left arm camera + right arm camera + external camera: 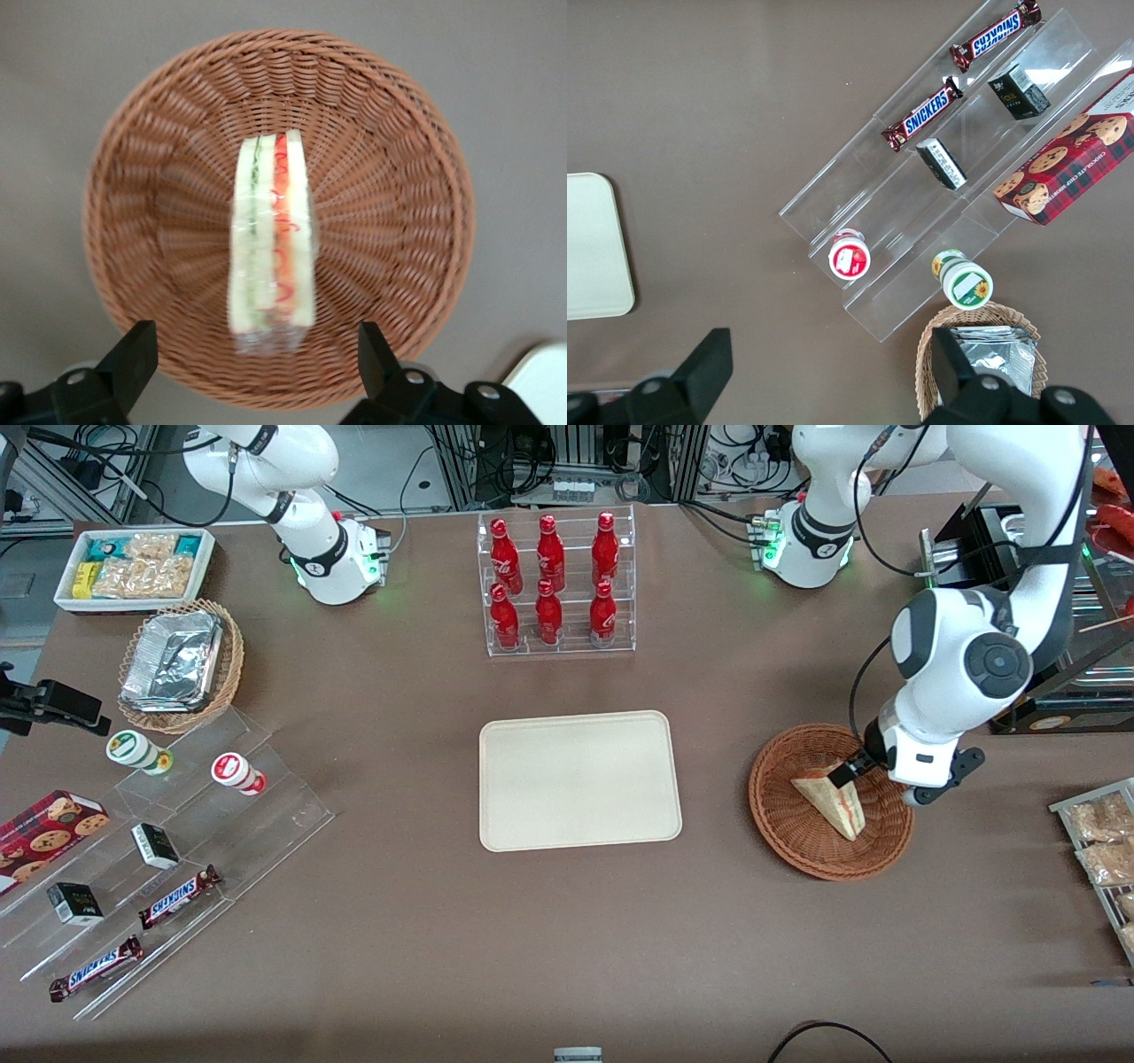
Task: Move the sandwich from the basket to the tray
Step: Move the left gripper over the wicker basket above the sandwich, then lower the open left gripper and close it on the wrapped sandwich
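Hand open over sandwich in basket — tray beside

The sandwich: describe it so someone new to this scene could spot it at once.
Start at the cream tray mid-table, then look toward the working arm's end to the reddish-brown round basket. The sandwich lies in it, under the open gripper: the basket's only item, a pale bread wedge with red and green filling.

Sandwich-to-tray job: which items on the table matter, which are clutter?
Job: sandwich, lying in the basket; tray, nothing on it; left gripper, open, above the sandwich.

Clutter: red bottles, Snickers bars, cookie box, foil containers, snack bin.
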Controlling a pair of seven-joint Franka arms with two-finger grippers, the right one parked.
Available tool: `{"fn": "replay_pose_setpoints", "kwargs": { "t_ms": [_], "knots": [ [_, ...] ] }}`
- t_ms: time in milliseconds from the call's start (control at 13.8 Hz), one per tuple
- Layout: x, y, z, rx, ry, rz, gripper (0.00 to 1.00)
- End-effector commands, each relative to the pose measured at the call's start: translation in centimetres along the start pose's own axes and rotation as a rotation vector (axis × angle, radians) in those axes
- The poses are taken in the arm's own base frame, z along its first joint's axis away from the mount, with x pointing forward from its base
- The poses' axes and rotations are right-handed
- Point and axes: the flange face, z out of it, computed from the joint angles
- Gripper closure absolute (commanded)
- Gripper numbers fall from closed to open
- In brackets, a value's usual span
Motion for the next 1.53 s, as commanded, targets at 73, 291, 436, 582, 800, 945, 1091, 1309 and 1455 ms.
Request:
{"fn": "replay_pose_setpoints", "kwargs": {
  "t_ms": [73,291,436,582,800,945,1091,1309,1455],
  "knots": [
    [-0.6,1.2,1.1,-0.002,0.015,-0.088,0.00],
    [-0.6,1.2,2.1,0.014,0.006,-0.071,0.00],
    [-0.3,1.3,3.1,0.024,-0.003,-0.068,0.00],
    [0.6,1.3,4.5,0.031,-0.011,-0.077,0.00],
    [0.9,1.2,7.2,0.039,-0.019,-0.081,0.00],
    [1.0,1.1,7.8,0.040,-0.022,-0.087,0.00],
    [0.7,0.9,8.1,0.054,-0.034,-0.093,0.47],
    [0.6,0.8,7.5,0.100,-0.073,-0.074,1.00],
    [1.2,1.3,5.3,0.117,-0.093,-0.017,1.00]
  ]
}}
